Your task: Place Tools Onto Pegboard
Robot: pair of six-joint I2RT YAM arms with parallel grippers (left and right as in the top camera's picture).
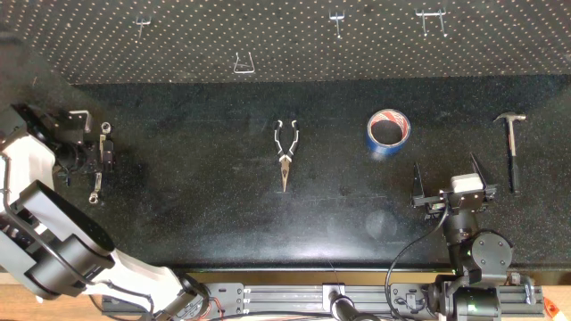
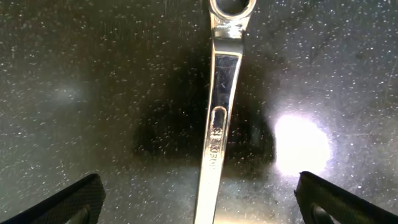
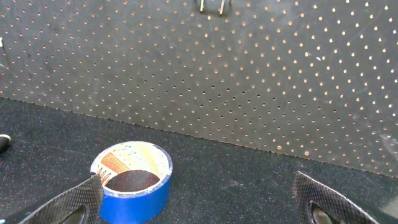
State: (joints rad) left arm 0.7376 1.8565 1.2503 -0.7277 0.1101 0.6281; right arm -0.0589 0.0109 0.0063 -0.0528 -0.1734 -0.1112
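Wrench point(image 2: 217, 124) dead centre under the left wrist camera, flat on the speckled black counter point(image 1: 205, 196), its ring end toward the pegboard point(image 1: 268, 36). Left hand point(image 2: 199, 190) hangs right over the shaft, fingers spread wide with one on each side of the wrench, and it has hold of nothing. Whether either finger touches the metal, I cannot tell. Moving out to the wrench's right, the pliers point(image 1: 285, 152) lie well apart from it, handles toward the pegboard. Farther right of the wrench sits the blue tape roll point(image 3: 132, 177), lying flat on the counter. Farthest right of all is the hammer point(image 1: 511, 152), head toward the pegboard. Right hand point(image 1: 446, 183) sits far to the wrench's right, between tape and hammer but nearer the arm bases, fingers wide apart and empty. Beyond the wrench, metal hooks point(image 1: 244, 64) hang on the pegboard.
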